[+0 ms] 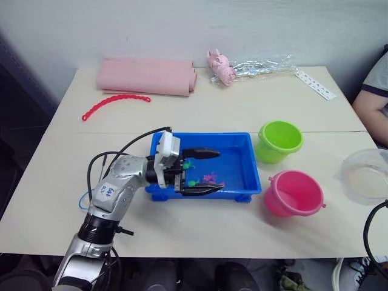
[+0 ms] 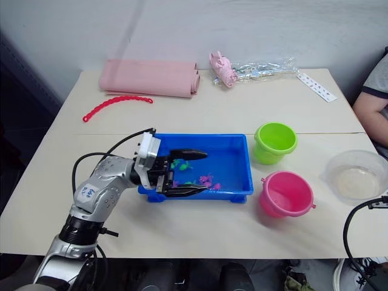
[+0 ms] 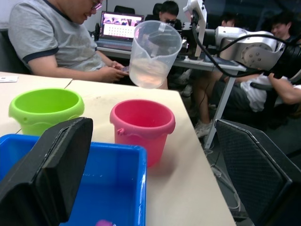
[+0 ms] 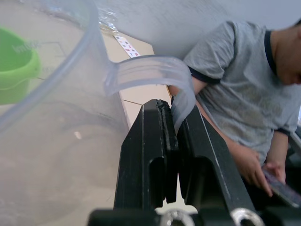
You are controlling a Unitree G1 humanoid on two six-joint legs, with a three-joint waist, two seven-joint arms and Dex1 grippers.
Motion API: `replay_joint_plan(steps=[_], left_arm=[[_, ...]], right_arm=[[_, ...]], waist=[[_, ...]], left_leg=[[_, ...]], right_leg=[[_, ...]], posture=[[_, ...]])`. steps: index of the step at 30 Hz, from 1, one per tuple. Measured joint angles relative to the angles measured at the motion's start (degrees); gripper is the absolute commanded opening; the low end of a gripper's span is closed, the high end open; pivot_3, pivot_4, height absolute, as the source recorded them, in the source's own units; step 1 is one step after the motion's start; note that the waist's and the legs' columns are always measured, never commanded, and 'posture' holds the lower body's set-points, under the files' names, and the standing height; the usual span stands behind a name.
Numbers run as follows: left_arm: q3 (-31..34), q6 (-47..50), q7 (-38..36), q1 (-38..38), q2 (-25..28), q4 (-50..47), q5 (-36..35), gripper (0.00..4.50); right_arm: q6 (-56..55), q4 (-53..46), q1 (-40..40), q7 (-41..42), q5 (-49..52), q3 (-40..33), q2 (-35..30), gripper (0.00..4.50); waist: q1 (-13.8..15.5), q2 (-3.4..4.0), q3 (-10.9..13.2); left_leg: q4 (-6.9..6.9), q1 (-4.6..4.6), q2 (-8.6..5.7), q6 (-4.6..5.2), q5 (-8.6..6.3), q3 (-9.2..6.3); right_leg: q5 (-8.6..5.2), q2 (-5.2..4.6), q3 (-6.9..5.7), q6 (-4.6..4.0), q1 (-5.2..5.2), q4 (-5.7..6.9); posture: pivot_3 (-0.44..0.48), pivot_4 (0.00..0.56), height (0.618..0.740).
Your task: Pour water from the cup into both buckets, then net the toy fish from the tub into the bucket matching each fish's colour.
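The blue tub (image 1: 206,135) lies mid-table with tiny green toy fish (image 1: 188,163) and pink ones (image 1: 210,178) in it. My left gripper (image 1: 209,171) hangs open over the tub's left half, one finger on each side of the fish. To the tub's right stand the lime green bucket (image 1: 280,139) and, nearer, the pink bucket (image 1: 294,193). The clear cup (image 1: 367,176) hovers upright right of the pink bucket, with a little water in it (image 3: 154,52). My right gripper (image 4: 175,110) is shut on the cup's handle (image 4: 150,75).
At the table's back lie a folded pink cloth (image 1: 147,76), a red beaded chain (image 1: 115,104), a pale pink pig toy (image 1: 221,66), a clear plastic bag (image 1: 260,66) and a white strip (image 1: 315,85). A person (image 1: 373,91) sits at the right edge.
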Motion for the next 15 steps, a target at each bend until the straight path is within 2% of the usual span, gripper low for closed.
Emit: replay_joint_plan(steps=[15], left_arm=[[-2.3,-1.5,-2.4,-0.9,-1.6,2.2,3.3,4.50]], right_arm=[[-7.7,-1.1,0.5,1.0,-18.2,0.8,-0.6,0.04]], waist=[[-0.1,0.00,0.0]], left_leg=[[0.00,0.01,0.01,-0.02,0.01,0.00]], right_leg=[[0.00,0.02,0.00,0.00,0.00,-0.01]], posture=[[0.000,0.150,0.740]])
